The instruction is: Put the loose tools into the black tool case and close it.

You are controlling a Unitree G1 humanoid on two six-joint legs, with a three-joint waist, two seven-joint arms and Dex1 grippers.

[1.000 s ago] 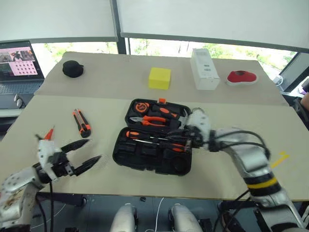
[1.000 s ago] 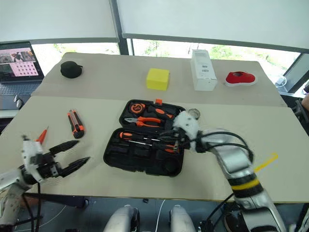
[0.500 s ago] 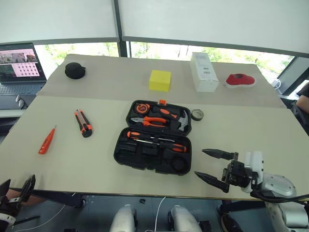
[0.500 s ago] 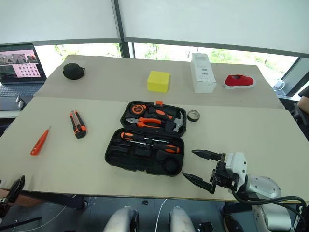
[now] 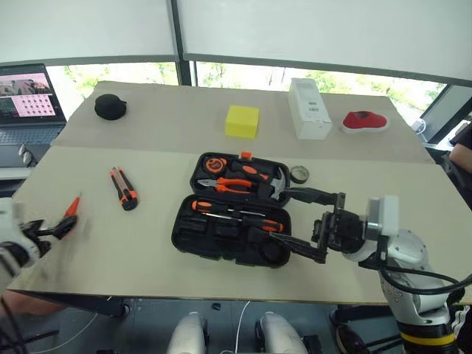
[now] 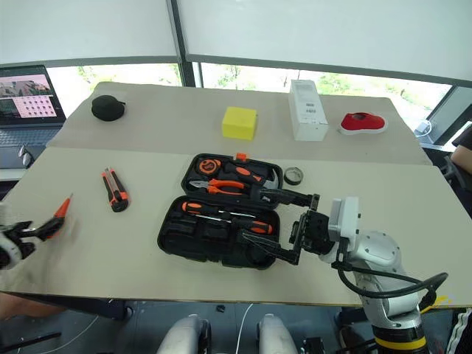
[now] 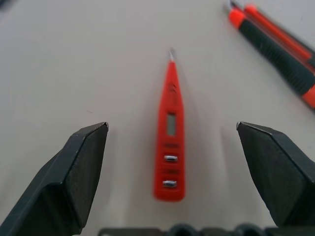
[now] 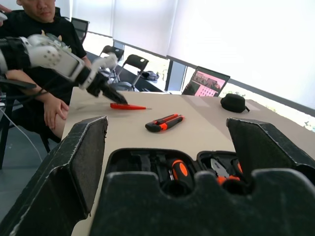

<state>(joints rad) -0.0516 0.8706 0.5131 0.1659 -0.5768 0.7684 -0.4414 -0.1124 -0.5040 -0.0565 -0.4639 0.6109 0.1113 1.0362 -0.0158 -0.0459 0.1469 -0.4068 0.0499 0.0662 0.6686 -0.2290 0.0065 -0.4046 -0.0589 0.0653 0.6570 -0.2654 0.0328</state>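
The black tool case (image 5: 221,237) lies open mid-table, with two black-and-orange screwdrivers (image 5: 237,214) in its near half. My right gripper (image 5: 279,214) hovers open and empty at the case's right side, fingers pointing left over it. The small tape roll (image 5: 299,174) sits on the table just right of the case. The utility knife (image 5: 124,189) lies left of the case. Further left lies the orange tester screwdriver (image 5: 71,206). My left gripper (image 7: 171,127) is open around the tester's near end without touching it.
The case's far half holds pliers, a hammer and a tape measure (image 5: 215,162). At the back stand a yellow block (image 5: 243,121), a white box (image 5: 309,108), a red object (image 5: 365,120) and a round black object (image 5: 110,106). A laptop (image 5: 26,92) is far left. A person (image 8: 34,29) sits near the table's left end.
My right gripper has let go over the screwdrivers in the case, opened wide and now hangs at the case's right side. My left gripper has moved left to the tester.
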